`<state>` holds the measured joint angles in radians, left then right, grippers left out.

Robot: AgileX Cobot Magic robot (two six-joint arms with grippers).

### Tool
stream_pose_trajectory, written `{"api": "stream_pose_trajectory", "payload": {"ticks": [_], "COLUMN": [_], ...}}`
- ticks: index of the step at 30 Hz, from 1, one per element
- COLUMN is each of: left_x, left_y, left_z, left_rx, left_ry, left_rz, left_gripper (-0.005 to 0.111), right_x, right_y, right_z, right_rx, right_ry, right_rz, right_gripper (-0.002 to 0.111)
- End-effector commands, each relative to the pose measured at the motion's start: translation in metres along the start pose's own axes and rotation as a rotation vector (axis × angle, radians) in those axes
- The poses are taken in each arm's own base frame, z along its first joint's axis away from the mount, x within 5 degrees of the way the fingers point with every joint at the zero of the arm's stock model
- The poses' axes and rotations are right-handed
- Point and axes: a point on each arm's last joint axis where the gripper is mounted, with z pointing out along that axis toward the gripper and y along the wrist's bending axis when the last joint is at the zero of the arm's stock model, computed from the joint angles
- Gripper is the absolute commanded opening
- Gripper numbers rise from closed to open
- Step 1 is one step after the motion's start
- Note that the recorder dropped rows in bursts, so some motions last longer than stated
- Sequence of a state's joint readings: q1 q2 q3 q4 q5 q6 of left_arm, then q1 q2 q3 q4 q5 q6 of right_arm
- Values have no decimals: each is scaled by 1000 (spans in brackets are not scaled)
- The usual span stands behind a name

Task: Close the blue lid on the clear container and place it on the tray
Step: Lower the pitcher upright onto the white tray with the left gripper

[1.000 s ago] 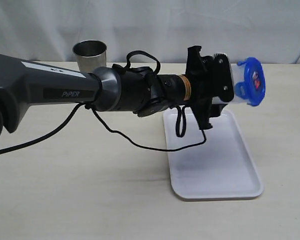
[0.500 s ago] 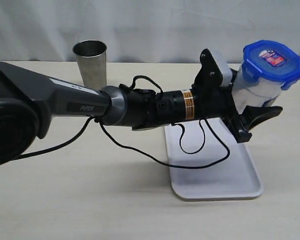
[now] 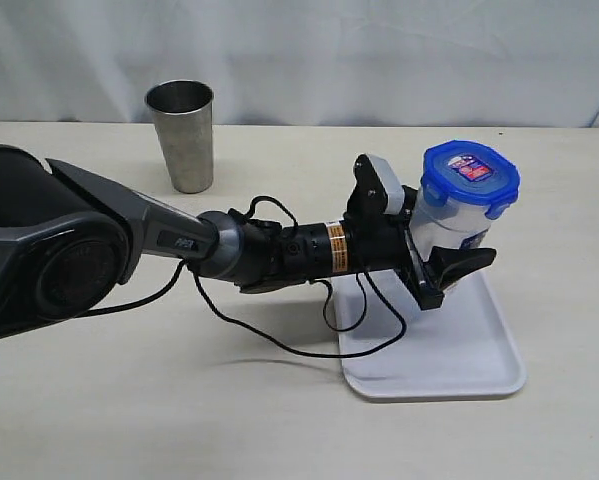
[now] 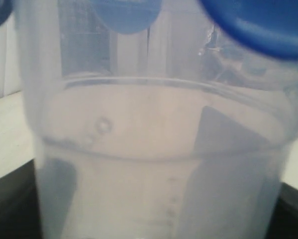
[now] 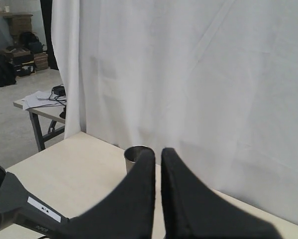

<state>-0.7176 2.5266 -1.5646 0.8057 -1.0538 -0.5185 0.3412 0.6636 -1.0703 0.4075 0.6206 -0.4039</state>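
left gripper (image 3: 447,252) pinching tapered clear container (image 3: 447,226) (glossy blue lid (image 3: 470,177) on) | right gripper (image 5: 157,164) pressed together

The left gripper (image 3: 451,250) has rolled and descended: the clear container (image 3: 447,225), a second ago lying sideways with the blue lid (image 3: 470,178) facing 3 o'clock, now stands upright, lid uppermost. It has come lower, over the 12 o'clock end of the tray (image 3: 459,355). Contact with tray not determinable.

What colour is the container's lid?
Blue lid, multicoloured sticker on top; exterior view shows it best.
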Motion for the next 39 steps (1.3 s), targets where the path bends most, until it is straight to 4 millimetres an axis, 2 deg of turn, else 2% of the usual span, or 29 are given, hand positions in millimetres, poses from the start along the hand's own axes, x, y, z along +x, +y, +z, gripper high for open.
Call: {"api": "stream_pose_trajectory", "payload": {"ticks": [1, 4, 16, 19, 21, 25, 27, 29, 39], "left_x": [2, 7, 7, 7, 7, 9, 10, 12, 5], "left_y": [4, 3, 5, 7, 7, 8, 8, 8, 9], "left_z": [-1, -2, -3, -4, -4, -4, -4, -4, -3], "left_rx": [-20, -14, -21, -24, -24, -36, -40, -44, -41], "left_ry": [-46, -43, -49, -49, -49, -28, -11, 4, 10], "left_rz": [-36, -39, -42, -42, -42, -42, -40, -38, -21], "left_gripper": [0, 0, 2, 17, 35, 77, 89, 94, 93], "right_x": [1, 1, 1, 1, 1, 1, 1, 1, 1], "right_y": [0, 0, 0, 0, 0, 0, 0, 0, 0], "right_z": [0, 0, 0, 0, 0, 0, 0, 0, 0], "right_rx": [5, 5, 5, 5, 5, 5, 5, 5, 5], "right_ry": [4, 4, 4, 4, 4, 4, 4, 4, 4], "right_rz": [-5, -5, -5, -5, -5, -5, -5, -5, -5], "right_gripper": [5, 5, 5, 5, 5, 5, 5, 5, 5]}}
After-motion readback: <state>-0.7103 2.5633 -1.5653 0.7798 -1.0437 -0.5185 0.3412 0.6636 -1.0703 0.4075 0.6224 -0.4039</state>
